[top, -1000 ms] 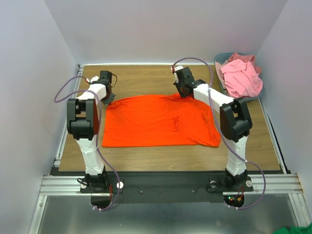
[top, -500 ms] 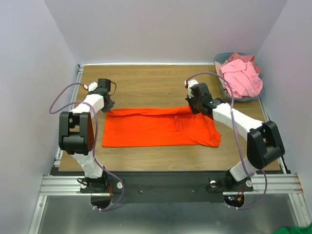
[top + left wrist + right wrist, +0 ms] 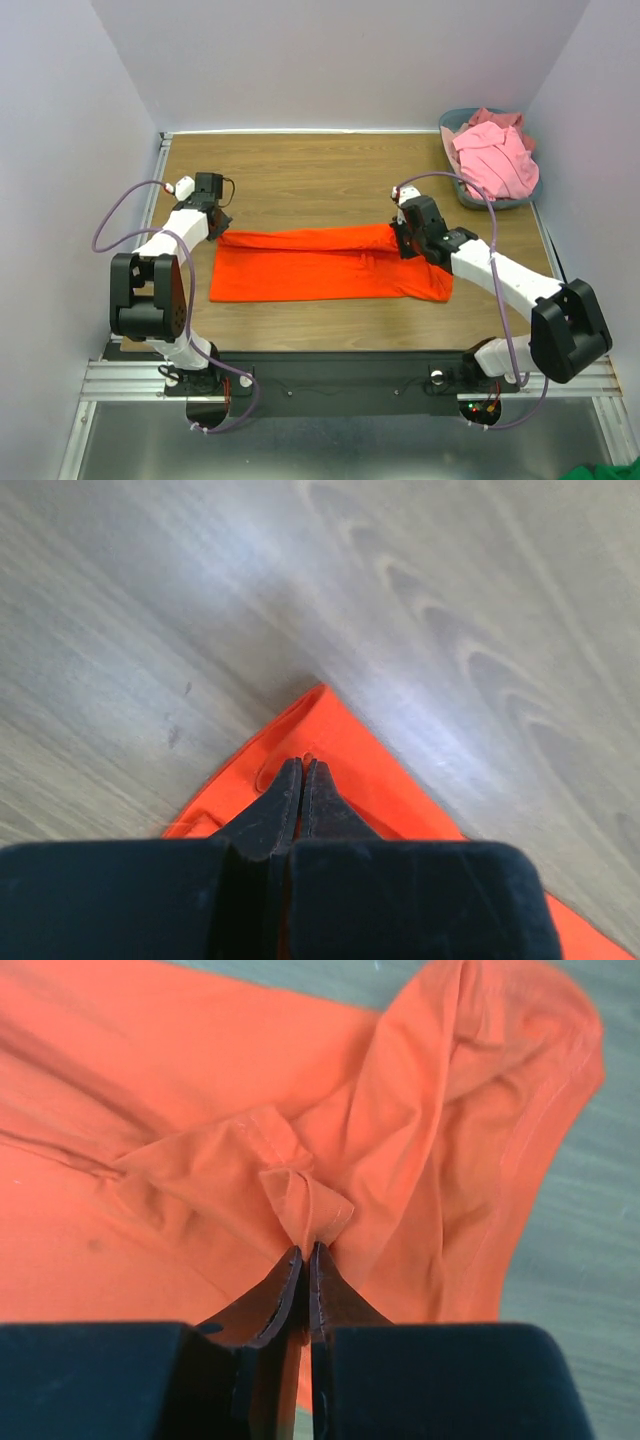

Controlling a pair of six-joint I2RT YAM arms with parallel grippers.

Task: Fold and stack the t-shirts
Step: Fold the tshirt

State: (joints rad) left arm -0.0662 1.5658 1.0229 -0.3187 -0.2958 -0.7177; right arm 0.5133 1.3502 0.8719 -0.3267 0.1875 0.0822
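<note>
On the tabletop [image 3: 300, 170] the orange-red t-shirt [image 3: 310, 270] lies as a band, long axis left to right. Pink t-shirts [image 3: 492, 155] fill the far-right basket [image 3: 470, 196]. Only the wrist views show the pinches: left hand [image 3: 302, 770] on the shirt's far-left corner, right hand [image 3: 304, 1252] on a bunched fold.

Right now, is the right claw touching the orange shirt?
Touching. The right wrist view shows the right gripper shut on a pinched fold of the orange shirt.
</note>
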